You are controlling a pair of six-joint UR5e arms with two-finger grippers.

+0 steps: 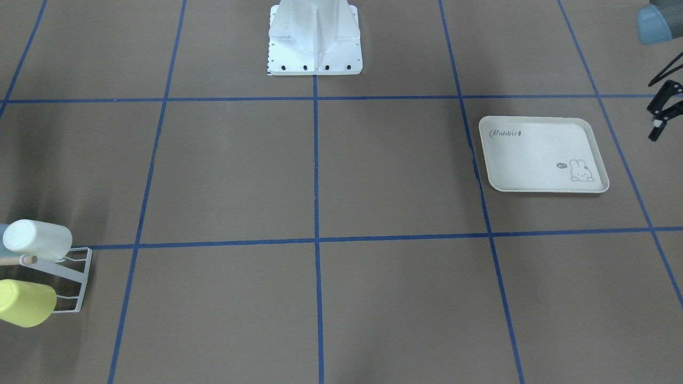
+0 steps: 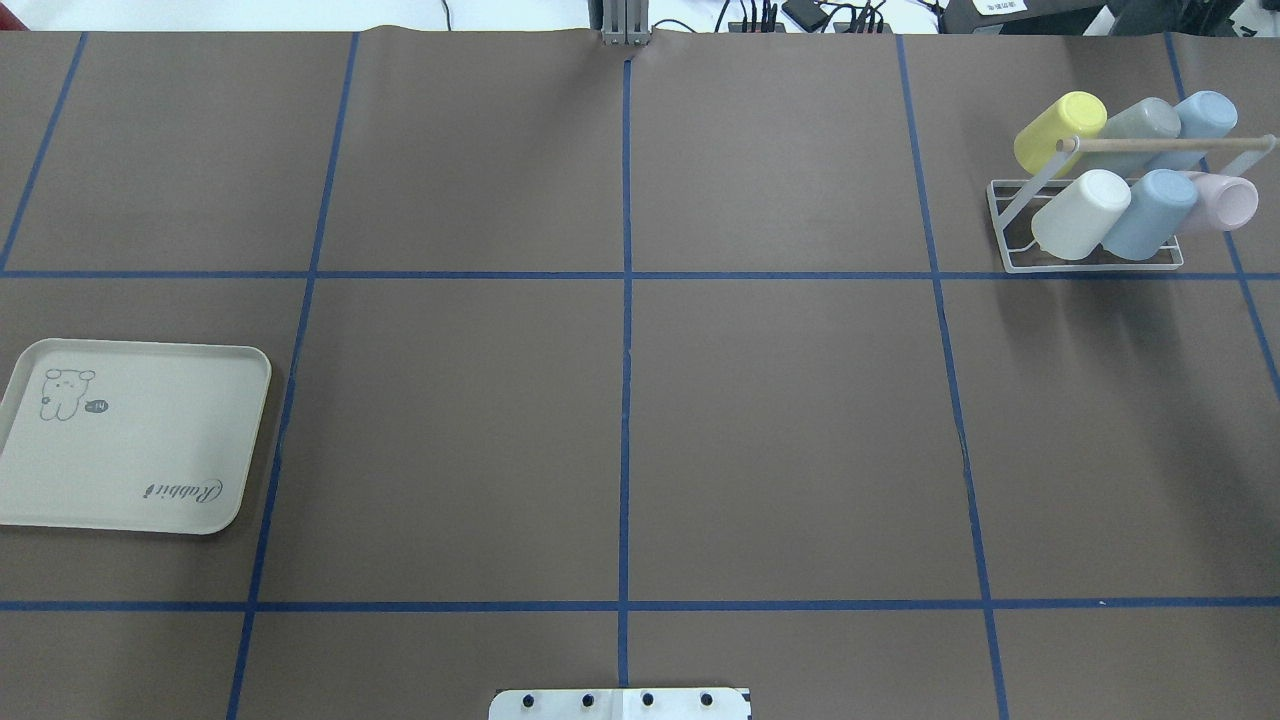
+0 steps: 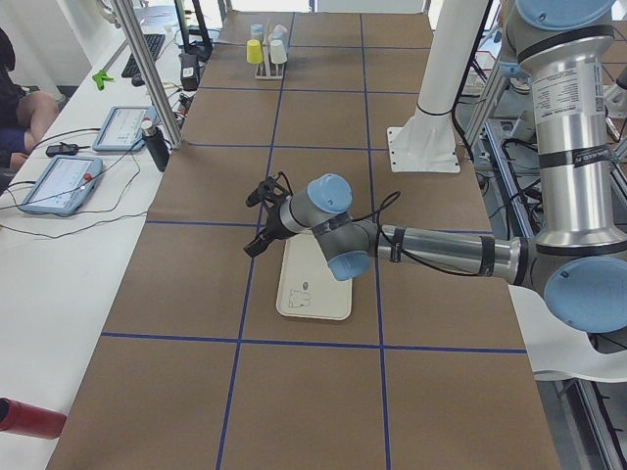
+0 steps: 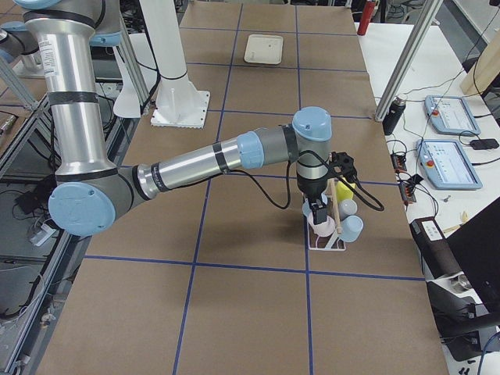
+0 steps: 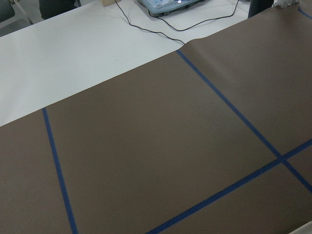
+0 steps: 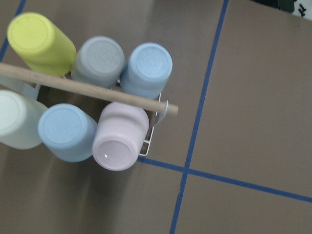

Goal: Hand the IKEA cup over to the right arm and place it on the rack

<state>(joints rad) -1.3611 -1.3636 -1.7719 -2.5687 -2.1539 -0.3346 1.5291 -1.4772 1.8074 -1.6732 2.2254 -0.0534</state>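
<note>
Pink cup (image 6: 120, 141), closest to the right wrist camera, is sitting base-up and tilted on the rack (image 2: 1095, 267), at the end of the row nearer the robot. Beside it in that row, a blue cup (image 6: 66, 131) and a white cup (image 6: 17, 119) are leaning the same way. In the farther row a yellow cup (image 6: 41, 44), a grey cup (image 6: 100, 61) and a light blue cup (image 6: 147, 68) are resting likewise. A wooden peg (image 6: 83, 87) is running lengthwise between the two rows, just above the cups. The rack is standing on the brown table (image 2: 780, 430), far from the robot and on its right side.

The right arm (image 4: 195, 164) is reaching out over the table, with the right hand (image 4: 318, 215) pointing downward directly above the pink cup. That hand is open and is not touching the cup.

The left hand (image 3: 255, 223) is hovering above the table near the cream rabbit-print tray (image 2: 150, 440), apart from it. Its fingers are standing spread and are grasping nothing. The tray is lying flat on the robot's left side, well apart from the rack. Blue tape lines (image 2: 625, 400) are dividing the table into squares.
</note>
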